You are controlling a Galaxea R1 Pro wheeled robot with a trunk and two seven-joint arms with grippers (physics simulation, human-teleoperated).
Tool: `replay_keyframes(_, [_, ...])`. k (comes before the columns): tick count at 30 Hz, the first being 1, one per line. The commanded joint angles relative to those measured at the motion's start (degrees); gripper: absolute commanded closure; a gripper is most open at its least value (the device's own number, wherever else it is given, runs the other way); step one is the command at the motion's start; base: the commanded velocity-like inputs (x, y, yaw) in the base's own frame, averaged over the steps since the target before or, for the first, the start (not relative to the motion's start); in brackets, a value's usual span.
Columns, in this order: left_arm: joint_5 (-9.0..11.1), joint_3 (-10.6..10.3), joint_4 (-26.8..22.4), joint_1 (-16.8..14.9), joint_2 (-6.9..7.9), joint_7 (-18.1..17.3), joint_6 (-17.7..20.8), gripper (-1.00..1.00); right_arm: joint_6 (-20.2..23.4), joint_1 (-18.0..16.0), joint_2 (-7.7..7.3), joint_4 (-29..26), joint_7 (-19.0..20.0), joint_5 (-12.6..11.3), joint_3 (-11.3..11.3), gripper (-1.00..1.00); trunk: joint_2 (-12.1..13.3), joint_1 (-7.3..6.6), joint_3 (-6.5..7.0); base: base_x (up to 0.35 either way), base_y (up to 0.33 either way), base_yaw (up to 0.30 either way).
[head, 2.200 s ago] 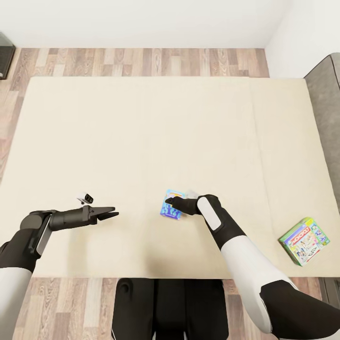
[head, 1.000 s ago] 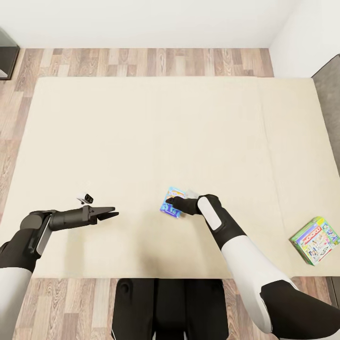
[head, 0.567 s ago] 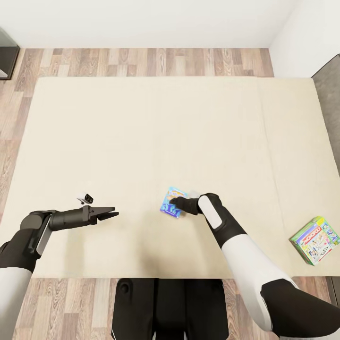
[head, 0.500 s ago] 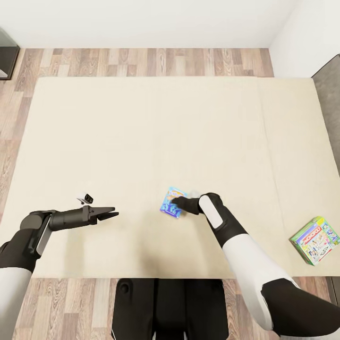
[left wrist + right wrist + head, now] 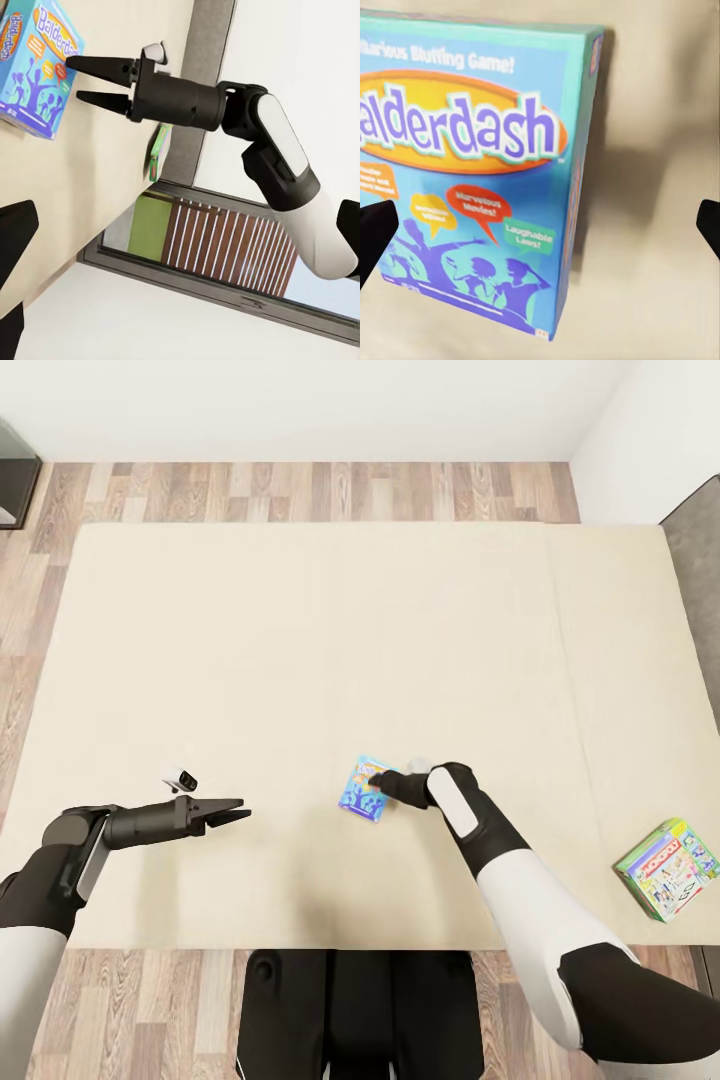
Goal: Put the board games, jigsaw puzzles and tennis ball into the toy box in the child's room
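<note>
Head view shows a wide cream bed (image 5: pixel 300 640) on a wooden floor (image 5: pixel 300 490), seen from above. A small blue game box (image 5: pixel 361 795) lies flat on the bed near its front edge, about in the middle. The right gripper (image 5: pixel 378 784) is at the right side of this box, with its tips over the box edge; in the left wrist view its two fingers (image 5: pixel 101 64) stand apart and hold nothing, and one of them crosses the corner of the box (image 5: pixel 34 67). Right wrist view looks down on the box (image 5: pixel 472 165), which carries the word "Balderdash"; the dark fingertips (image 5: pixel 375 232) are at the two sides of the picture, wide apart, not touching it. The left gripper (image 5: pixel 240 810) hangs over bare mattress well to the left of the box, wide open and empty. A green Monopoly box (image 5: pixel 668 868) lies near the front right corner of the bed, well apart from both grippers.
</note>
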Motion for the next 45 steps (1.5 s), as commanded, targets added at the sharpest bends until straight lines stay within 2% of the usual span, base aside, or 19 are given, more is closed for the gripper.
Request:
replay_keyframes(1, [0.0,0.0,0.0,0.0,0.02,-0.2,0.6,-1.00,0.1,-0.1,0.01,-0.1,-0.6,-0.6,0.1,-1.00,-0.1,0.03,-0.06,0.000,0.000,0.000])
replay_keyframes(24, [0.0,0.0,0.0,0.0,-0.01,-0.2,0.6,-1.00,0.1,-2.2,0.39,0.2,-0.8,-0.7,0.2,-1.00,-0.1,0.03,-0.63,0.000,0.000,0.000])
replay_keyframes(45, [0.1,0.0,0.1,0.0,0.07,-0.2,0.6,-1.00,-0.2,-2.5,1.52,0.2,-0.8,-0.7,0.3,-1.00,-0.1,0.03,-1.37,0.000,0.000,0.000])
